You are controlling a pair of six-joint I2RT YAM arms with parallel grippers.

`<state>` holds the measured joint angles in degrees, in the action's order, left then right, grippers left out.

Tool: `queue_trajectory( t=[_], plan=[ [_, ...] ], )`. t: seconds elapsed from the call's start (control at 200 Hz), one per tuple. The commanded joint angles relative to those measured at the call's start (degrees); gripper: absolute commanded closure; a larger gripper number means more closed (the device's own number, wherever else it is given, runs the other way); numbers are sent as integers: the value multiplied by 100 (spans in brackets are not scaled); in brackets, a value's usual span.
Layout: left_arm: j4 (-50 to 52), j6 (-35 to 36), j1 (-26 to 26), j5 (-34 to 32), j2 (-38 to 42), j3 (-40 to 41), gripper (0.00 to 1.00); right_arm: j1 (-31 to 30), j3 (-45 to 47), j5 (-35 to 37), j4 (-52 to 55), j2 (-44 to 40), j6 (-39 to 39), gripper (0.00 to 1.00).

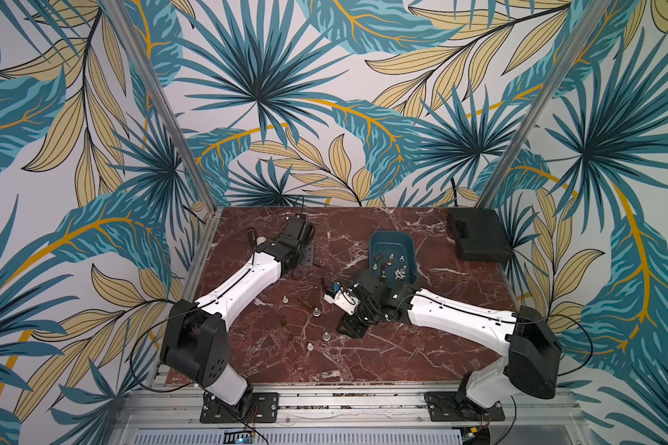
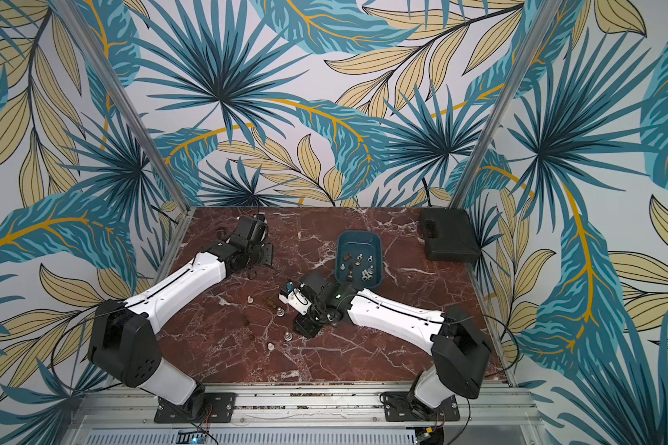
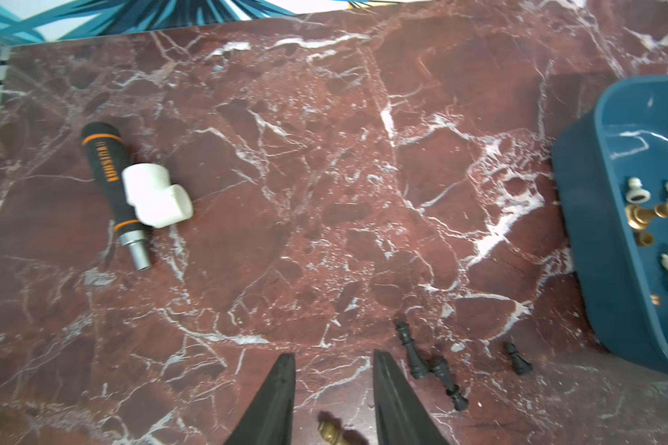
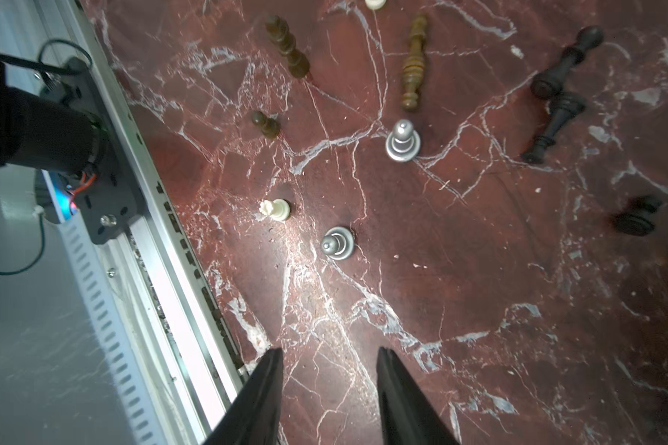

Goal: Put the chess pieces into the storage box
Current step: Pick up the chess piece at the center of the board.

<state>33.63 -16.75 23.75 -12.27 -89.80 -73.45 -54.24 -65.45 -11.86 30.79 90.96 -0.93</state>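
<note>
The teal storage box (image 1: 412,266) stands behind the table's middle with several chess pieces in it; its wall (image 3: 579,215) shows in the left wrist view. Loose pieces lie scattered in front of it: silver pawns (image 4: 402,140) (image 4: 337,242), a white one (image 4: 274,209), brown ones (image 4: 288,46) (image 4: 413,61) and black ones (image 3: 413,350) (image 4: 552,127). My right gripper (image 4: 328,354) hangs open over bare marble near the silver pawns, in the right wrist view. My left gripper (image 3: 334,362) at the back left is open, and a brass piece (image 3: 330,431) lies between its fingers, not gripped.
A flat black case (image 1: 479,235) sits in the back right corner. A black-and-orange tool (image 3: 110,173) and a white pipe elbow (image 3: 155,194) lie together at the back left. The aluminium rail (image 4: 139,239) runs along the table's front edge.
</note>
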Motion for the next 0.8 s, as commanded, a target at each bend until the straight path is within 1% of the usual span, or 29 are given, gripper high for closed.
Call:
queue_trajectory(
  t=[0.0,0.12,0.316,0.371,0.521,0.796],
  plan=[
    [74,-68,-133,-69,389,124,62,-217,-282,438,177,343,380,55],
    [-35,-97,-216,55,486,284,62,-361,-533,579,224,747,489,55],
    [-88,-174,-264,101,369,412,62,-548,-859,802,288,1260,546,56],
    [-112,-171,-276,98,350,424,62,-577,-913,806,288,1354,541,56],
    [-146,-158,-305,58,314,473,62,-613,-1026,807,314,1562,558,63],
    [-269,-258,-318,149,296,628,61,-619,-1118,1032,331,1884,488,63]
  ],
)
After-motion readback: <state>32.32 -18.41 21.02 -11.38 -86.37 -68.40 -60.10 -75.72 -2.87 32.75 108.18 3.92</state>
